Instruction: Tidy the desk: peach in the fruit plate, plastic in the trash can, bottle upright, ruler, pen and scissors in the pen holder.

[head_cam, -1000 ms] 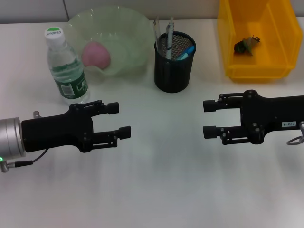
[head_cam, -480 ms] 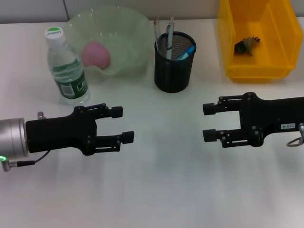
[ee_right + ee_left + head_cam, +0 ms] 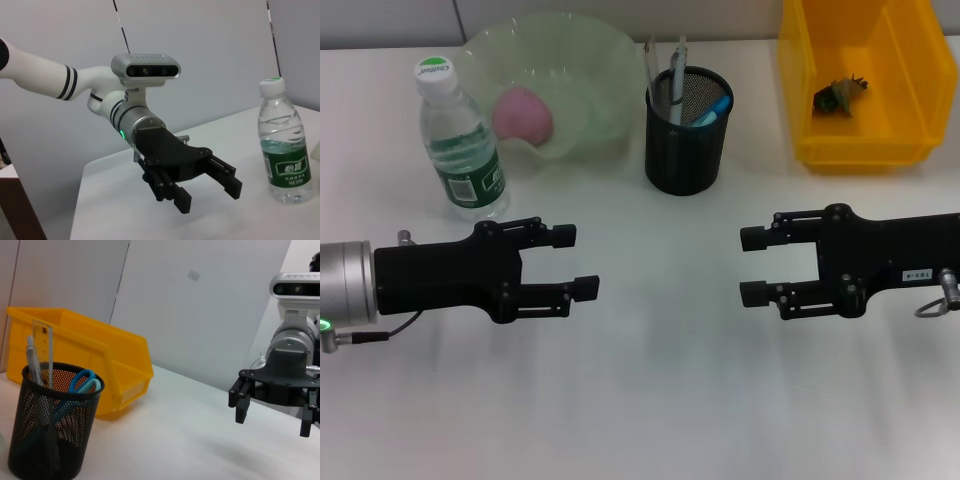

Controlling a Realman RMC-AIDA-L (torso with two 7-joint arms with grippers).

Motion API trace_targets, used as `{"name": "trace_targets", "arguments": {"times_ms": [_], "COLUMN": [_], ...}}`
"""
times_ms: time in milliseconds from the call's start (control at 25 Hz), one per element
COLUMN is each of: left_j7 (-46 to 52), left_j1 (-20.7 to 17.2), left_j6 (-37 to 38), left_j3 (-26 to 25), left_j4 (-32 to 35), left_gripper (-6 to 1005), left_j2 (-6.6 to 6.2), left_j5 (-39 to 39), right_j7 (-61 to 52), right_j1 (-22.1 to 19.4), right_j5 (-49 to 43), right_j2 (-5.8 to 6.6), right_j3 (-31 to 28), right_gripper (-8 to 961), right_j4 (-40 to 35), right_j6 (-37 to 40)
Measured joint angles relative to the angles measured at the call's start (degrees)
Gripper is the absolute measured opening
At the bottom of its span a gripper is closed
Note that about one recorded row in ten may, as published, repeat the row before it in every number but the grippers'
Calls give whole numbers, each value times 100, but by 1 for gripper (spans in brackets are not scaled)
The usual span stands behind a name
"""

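Note:
A pink peach [image 3: 523,113] lies in the pale green fruit plate [image 3: 590,70]. A clear water bottle [image 3: 460,145] with a green label stands upright to the plate's left; it also shows in the right wrist view [image 3: 283,144]. The black mesh pen holder [image 3: 686,135] holds a clear ruler [image 3: 43,352], a pen [image 3: 676,78] and blue-handled scissors [image 3: 84,381]. A dark scrap of plastic [image 3: 838,95] lies in the yellow trash can [image 3: 860,140]. My left gripper [image 3: 574,262] is open and empty over the table's left front. My right gripper [image 3: 754,266] is open and empty at the right.
The white table [image 3: 660,400] stretches in front of both grippers. A white wall panel [image 3: 200,305] stands behind the yellow bin [image 3: 107,357].
My left gripper dipped a little, then held. My right gripper shifted slightly left and down toward the front.

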State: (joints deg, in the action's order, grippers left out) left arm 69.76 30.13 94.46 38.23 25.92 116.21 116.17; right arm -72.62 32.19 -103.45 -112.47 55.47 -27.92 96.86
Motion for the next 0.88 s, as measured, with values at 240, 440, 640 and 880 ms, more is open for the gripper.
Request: {"name": "trace_targets", "arguments": {"times_ms": [240,440,640,880], "left_j7": [6,10,20,72], "left_j1": [12,12,5,1], "left_j6": [-1,2,2,3], "left_j3": [0,0,14,60], "left_j4": [1,1,1,1], "left_gripper": [797,797,797,797], "left_j2": [-18,-28,-31,-44], "left_j5": [11,12,11,11], "right_j7": [-24,-37,-38,-40], "right_j1": [29,38,53,77], "right_j5": [0,0,0,0], "right_j2": [-3,-3,-3,-3], "right_j3": [14,16,16,16], "right_gripper": [689,688,688,688], "right_j4": [4,6,6,17], "right_j6": [-9,-10,-10,11]}}
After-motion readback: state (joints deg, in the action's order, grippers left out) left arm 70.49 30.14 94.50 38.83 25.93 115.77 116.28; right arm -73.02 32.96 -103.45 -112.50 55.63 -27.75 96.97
